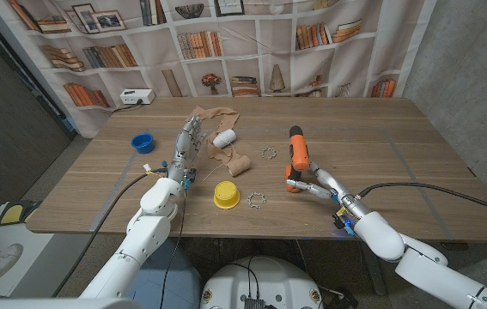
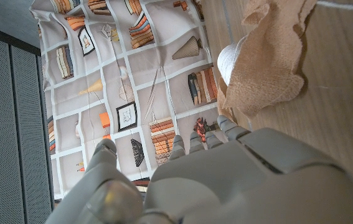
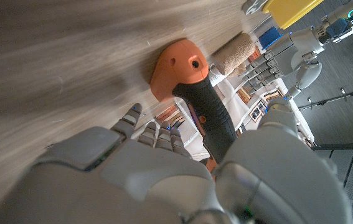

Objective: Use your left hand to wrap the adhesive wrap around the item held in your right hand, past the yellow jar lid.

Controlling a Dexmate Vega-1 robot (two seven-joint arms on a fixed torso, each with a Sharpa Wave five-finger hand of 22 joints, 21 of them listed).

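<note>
A crumpled tan adhesive wrap [image 1: 211, 123] lies at the table's far middle with a white roll [image 1: 224, 137] beside it and a rolled tan piece [image 1: 236, 163] nearer me. My left hand [image 1: 187, 144] stands just left of the wrap, fingers straight and apart, holding nothing; its fingertips [image 2: 226, 124] stop short of the wrap [image 2: 269, 68]. My right hand [image 1: 313, 183] is open and empty beside an orange and black tool [image 1: 298, 153], with the orange end [image 3: 179, 65] against the table. The yellow jar lid [image 1: 226, 195] sits between the hands.
A blue cap [image 1: 143, 142] lies at the left. Two small metal toothed rings [image 1: 268, 154] [image 1: 255, 200] lie near the lid and the tool. A white box [image 1: 136, 97] sits at the table's far left edge. A bookshelf backdrop hangs behind.
</note>
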